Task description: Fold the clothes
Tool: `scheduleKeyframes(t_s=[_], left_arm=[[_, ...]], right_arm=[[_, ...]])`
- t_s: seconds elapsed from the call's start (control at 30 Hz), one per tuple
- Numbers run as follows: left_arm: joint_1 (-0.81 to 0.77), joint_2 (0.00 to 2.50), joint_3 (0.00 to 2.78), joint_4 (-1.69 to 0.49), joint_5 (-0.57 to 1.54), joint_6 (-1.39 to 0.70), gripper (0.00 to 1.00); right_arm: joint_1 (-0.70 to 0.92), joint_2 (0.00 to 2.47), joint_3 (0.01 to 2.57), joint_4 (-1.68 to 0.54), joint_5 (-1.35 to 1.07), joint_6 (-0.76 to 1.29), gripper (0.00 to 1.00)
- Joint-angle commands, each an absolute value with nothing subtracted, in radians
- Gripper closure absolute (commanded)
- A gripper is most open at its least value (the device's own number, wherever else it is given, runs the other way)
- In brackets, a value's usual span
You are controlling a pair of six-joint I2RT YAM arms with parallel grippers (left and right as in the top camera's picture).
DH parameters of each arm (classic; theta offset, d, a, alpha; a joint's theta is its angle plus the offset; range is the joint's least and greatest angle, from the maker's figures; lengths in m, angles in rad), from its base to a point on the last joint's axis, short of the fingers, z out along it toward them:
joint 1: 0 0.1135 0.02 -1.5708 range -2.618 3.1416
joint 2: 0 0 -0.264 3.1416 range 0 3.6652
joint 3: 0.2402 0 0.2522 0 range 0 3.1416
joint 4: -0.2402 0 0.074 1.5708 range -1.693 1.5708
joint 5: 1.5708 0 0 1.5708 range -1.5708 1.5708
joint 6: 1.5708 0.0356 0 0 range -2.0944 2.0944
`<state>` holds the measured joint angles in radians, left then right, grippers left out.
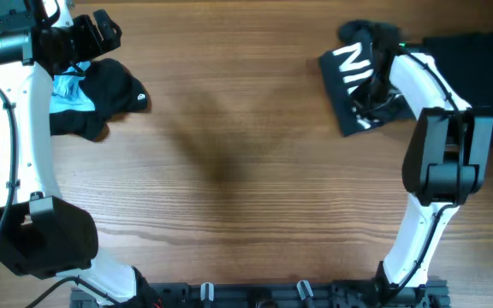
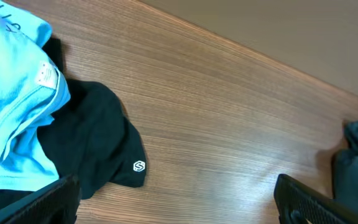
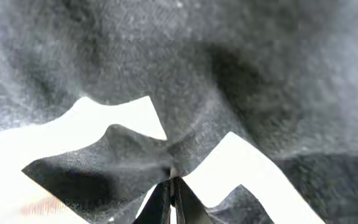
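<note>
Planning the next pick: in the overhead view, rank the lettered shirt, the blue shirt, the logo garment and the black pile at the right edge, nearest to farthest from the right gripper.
1. Lettered shirt: pinched in the right gripper.
2. Black pile: right edge, just beyond.
3. Logo garment: far left side.
4. Blue shirt: farthest left.

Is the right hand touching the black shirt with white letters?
Touching. In the right wrist view, the right hand pinches a fold of the black shirt between its shut fingertips.
</note>
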<state>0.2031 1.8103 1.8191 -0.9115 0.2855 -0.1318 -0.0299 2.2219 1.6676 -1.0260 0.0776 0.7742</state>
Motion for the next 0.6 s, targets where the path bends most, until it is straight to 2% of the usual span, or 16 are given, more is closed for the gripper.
scheduleKeyframes(t_s=[0.0, 0.27, 0.57], left_arm=[[0.2, 1.816, 1.817, -0.901, 0.298, -0.112, 0.0], [0.2, 1.816, 1.817, -0.914, 0.298, -0.112, 0.0], [0.2, 1.816, 1.817, -0.939, 0.298, -0.112, 0.0]], right_arm=[[-0.037, 2.336, 1.681, -0.982, 0.283, 0.654, 0.96], [0.162, 2.336, 1.702, -0.953, 0.046, 0.423, 0.96], [0.39, 2.336, 1.702, -0.988, 0.008, 0.406, 0.96]])
